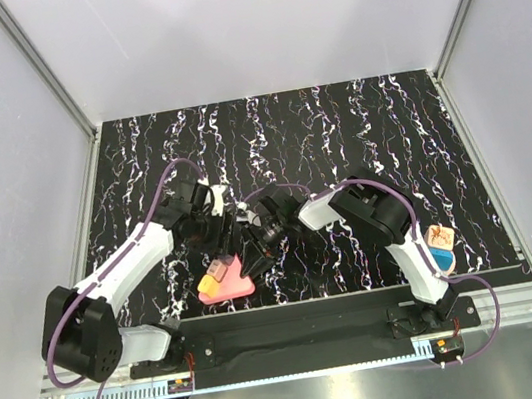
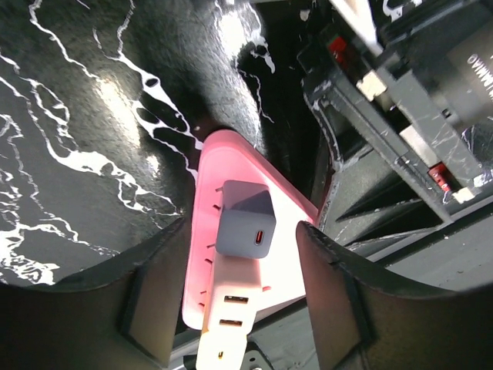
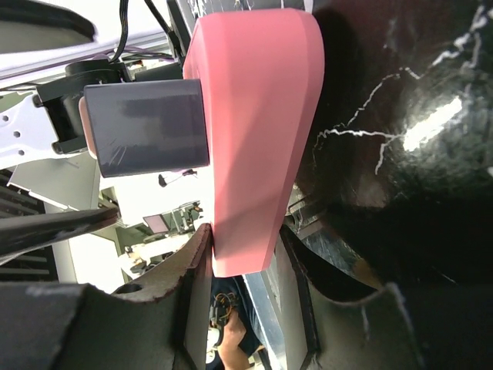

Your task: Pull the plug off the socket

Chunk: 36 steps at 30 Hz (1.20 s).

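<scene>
A pink, wedge-shaped socket (image 1: 231, 285) lies near the table's front edge, between the two arms. A grey cube plug (image 2: 246, 220) with a small port on its face sits plugged into the socket (image 2: 223, 166). My left gripper (image 2: 243, 235) is open, its two fingers standing on either side of the plug with gaps to both. My right gripper (image 3: 243, 258) is shut on the thin edge of the socket (image 3: 262, 116); from that view the plug (image 3: 146, 127) sticks out to the left. Seen from above, the left gripper (image 1: 226, 236) and right gripper (image 1: 259, 251) meet over the socket.
A pale block with two USB ports (image 2: 227, 308) adjoins the plug on the socket. A small orange and blue object (image 1: 441, 243) lies by the right arm's base. Grey walls close in the black marbled table (image 1: 336, 128) on three sides.
</scene>
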Motion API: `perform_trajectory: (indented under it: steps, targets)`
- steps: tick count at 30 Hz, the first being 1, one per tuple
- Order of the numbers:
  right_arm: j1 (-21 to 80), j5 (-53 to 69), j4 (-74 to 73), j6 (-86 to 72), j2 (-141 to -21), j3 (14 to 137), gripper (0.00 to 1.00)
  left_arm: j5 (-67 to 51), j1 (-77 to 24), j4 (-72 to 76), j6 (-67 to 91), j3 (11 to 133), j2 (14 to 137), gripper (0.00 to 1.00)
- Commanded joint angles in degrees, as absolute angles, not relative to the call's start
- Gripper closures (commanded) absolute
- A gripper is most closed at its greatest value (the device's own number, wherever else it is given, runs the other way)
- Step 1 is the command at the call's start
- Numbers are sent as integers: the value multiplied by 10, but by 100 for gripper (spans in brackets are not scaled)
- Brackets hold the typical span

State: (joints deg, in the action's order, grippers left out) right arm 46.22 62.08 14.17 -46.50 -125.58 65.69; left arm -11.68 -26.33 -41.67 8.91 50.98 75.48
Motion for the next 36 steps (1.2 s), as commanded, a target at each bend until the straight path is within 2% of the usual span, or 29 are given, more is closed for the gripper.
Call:
perform_trajectory:
  steps: [1, 10, 20, 21, 24, 29, 36]
  targets:
    - [456, 623, 135, -450, -1263, 677, 91, -138, -269, -388, 96, 501, 753, 40]
    - [454, 625, 136, -451, -1271, 680, 89, -139, -273, -380, 100, 500, 768, 48]
    - [454, 608, 147, -462, -1267, 677, 74, -127, -275, -379, 111, 494, 772, 69]
    - [454, 605, 148, -464, -1267, 676, 68, -124, -275, -380, 112, 493, 773, 70]
    - [454, 600, 168, -484, -1265, 669, 58, -123, -277, -379, 115, 492, 779, 73]
    - [455, 609, 212, -515, -1269, 662, 51, -119, -279, -378, 119, 491, 781, 71]
    - [455, 617, 275, -566, -1286, 650, 50, -114, -279, -374, 122, 490, 787, 56]
